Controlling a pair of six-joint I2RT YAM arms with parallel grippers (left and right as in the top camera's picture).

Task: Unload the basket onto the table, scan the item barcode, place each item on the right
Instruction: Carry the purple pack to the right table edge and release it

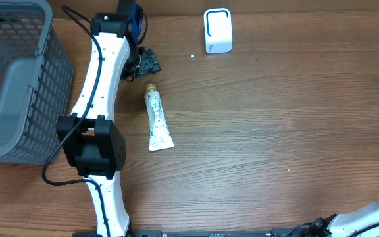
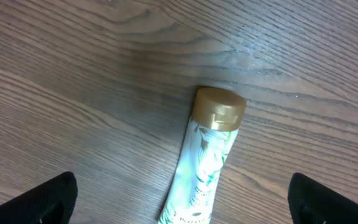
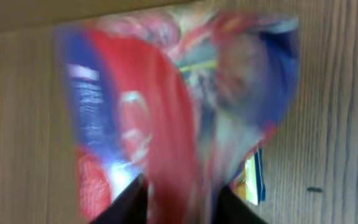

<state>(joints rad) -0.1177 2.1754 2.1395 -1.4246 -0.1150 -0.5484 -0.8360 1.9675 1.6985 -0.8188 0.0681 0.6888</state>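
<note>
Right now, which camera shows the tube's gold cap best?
Left wrist: the gold cap is close and sharp. Overhead shows it as a tiny dot on the tube. Right wrist misses it, showing a blurry red and blue packet.

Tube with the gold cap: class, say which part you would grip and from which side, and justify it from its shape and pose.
Grip the tube on its round body just below the cap, from straight above, closing across its width. It lies flat on the table, and the crimped end fans thin and wide. The open left pincer hangs over the cap end.
</note>
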